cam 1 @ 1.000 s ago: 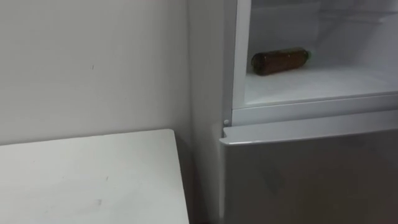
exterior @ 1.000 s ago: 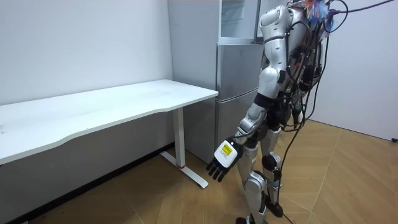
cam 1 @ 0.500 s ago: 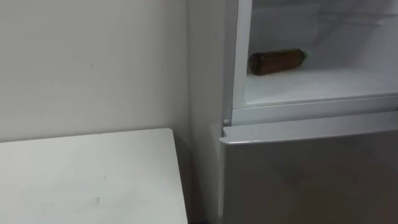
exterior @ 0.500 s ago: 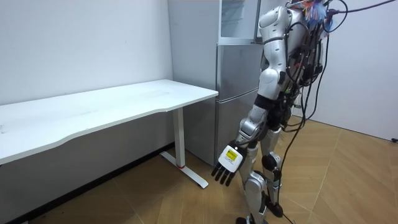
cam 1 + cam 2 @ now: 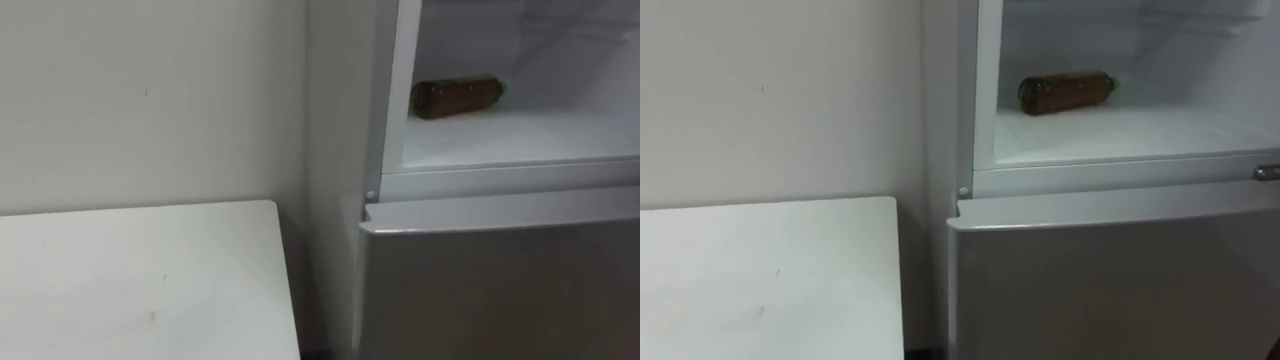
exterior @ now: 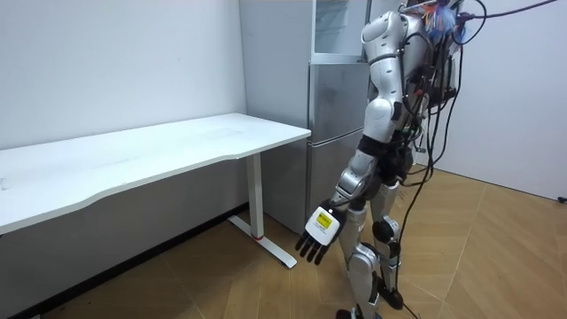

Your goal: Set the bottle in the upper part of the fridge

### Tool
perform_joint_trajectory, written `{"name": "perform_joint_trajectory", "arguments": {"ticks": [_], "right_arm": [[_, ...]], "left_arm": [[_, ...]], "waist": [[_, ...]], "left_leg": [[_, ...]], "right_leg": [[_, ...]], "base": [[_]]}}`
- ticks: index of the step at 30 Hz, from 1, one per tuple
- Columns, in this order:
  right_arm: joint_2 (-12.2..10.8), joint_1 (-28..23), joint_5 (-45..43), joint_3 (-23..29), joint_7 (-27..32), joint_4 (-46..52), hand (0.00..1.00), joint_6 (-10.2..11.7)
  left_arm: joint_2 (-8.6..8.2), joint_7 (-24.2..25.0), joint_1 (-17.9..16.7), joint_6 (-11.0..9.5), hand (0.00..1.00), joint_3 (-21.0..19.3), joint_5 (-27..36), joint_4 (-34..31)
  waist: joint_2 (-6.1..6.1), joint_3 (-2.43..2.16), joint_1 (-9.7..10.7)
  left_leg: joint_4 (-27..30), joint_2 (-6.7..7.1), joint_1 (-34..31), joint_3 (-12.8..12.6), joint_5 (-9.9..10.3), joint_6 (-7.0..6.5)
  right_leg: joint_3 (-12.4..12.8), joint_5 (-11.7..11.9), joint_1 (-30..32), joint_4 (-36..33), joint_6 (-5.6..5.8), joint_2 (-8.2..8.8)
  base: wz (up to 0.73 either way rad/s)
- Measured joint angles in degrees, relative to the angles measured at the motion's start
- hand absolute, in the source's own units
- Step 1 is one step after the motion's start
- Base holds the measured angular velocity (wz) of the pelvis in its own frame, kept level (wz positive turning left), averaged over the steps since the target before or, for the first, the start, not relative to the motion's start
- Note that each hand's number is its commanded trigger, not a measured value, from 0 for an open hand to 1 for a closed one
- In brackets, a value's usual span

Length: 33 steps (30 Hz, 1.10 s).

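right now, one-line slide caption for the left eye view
Brown bottle lying on its side in the open upper fridge, white table at lower left.

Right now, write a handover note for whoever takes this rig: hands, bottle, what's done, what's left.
Left hand: open, empty, hanging at the robot's side in front of the fridge.
Bottle: lying on its side on the floor of the open upper compartment, near its left wall.
Done: bottle is placed.
Left: probably only shutting the upper compartment, which stands open.
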<state>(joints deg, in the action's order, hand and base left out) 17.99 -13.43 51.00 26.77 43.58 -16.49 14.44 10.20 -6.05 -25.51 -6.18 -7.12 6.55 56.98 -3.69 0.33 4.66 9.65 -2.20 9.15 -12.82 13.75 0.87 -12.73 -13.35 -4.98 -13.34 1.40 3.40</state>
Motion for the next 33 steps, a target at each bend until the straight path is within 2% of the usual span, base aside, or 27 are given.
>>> {"name": "perform_joint_trajectory", "arguments": {"ticks": [5,8,16,18,23,27,28,30,33], "right_arm": [[1.09,0.27,-4.1,1.73,4.04,6.18,0.0,0.02],[3.43,1.24,-5.15,2.38,5.53,7.66,0.0,-0.02],[4.74,3.37,-14.14,7.16,7.03,17.15,0.0,-0.53],[4.71,3.21,-17.77,7.22,8.03,17.44,0.0,-1.46],[4.71,3.25,-24.91,7.05,8.28,17.52,0.0,-3.89],[4.71,3.25,-26.91,5.84,8.25,17.64,0.0,-5.66],[4.71,3.26,-27.17,5.81,8.27,17.72,0.0,-5.94],[4.71,3.26,-28.79,5.71,8.28,19.16,0.0,-8.43],[4.71,3.25,-31.6,5.14,8.37,20.18,0.0,-9.87]], "left_arm": [[0.82,0.0,0.84,0.29,0.0,-0.04,0.02,-0.39],[1.45,0.1,1.68,0.88,0.0,-0.11,-0.25,-0.5],[1.48,0.54,1.73,1.38,0.0,-2.91,-5.01,-1.27],[1.38,0.53,1.67,2.42,0.0,-3.95,-6.04,-1.21],[1.42,0.52,2.77,2.58,0.0,-5.13,-7.77,-0.25],[1.43,0.51,3.9,2.66,0.0,-5.17,-8.51,0.9],[1.39,0.51,3.89,2.71,0.0,-5.21,-8.53,0.9],[1.02,0.5,3.72,3.28,0.0,-6.31,-8.68,0.89],[0.72,0.5,3.52,3.35,0.0,-7.52,-8.82,0.91]], "waist": [[-0.47,-0.09,-0.09],[-0.52,-0.12,-0.04],[-0.52,-0.2,0.04],[-0.43,-0.27,-0.13],[-0.45,-0.25,-0.26],[-1.39,0.14,-0.27],[-1.54,0.08,-0.34],[-1.89,0.18,-0.33],[-1.9,0.18,-0.33]], "left_leg": [[0.05,0.03,-0.59,0.36,0.0,0.0],[0.05,0.03,-0.93,0.41,0.0,0.0],[0.03,-0.02,-0.99,0.6,-0.01,0.01],[0.0,-0.03,-0.99,0.33,-0.01,0.01],[-0.13,-0.1,-1.33,0.32,-0.04,0.01],[0.06,-0.03,-1.61,0.27,-0.04,0.01],[0.11,-0.02,-1.79,0.23,-0.04,0.01],[0.31,0.09,-1.97,0.18,-0.04,0.01],[0.78,0.14,-1.89,0.24,-0.04,0.01]], "right_leg": [[-0.16,0.03,0.22,0.32,0.02,-0.06],[-0.13,0.03,0.22,0.33,0.02,-0.14],[-0.41,0.06,0.34,0.48,0.0,-0.2],[-0.07,0.06,0.8,-0.01,0.0,-0.2],[-0.02,-0.05,2.06,-2.42,0.07,0.0],[0.09,-0.05,2.74,-2.61,0.06,0.12],[0.08,-0.07,2.98,-2.7,0.03,0.15],[0.02,-0.3,3.11,-2.72,-0.2,0.3],[-0.03,-0.62,3.02,-2.82,-0.21,0.44]], "base": [[0.04],[0.0],[0.0],[-0.08],[-0.03],[0.0],[0.0],[0.0],[0.0]]}}
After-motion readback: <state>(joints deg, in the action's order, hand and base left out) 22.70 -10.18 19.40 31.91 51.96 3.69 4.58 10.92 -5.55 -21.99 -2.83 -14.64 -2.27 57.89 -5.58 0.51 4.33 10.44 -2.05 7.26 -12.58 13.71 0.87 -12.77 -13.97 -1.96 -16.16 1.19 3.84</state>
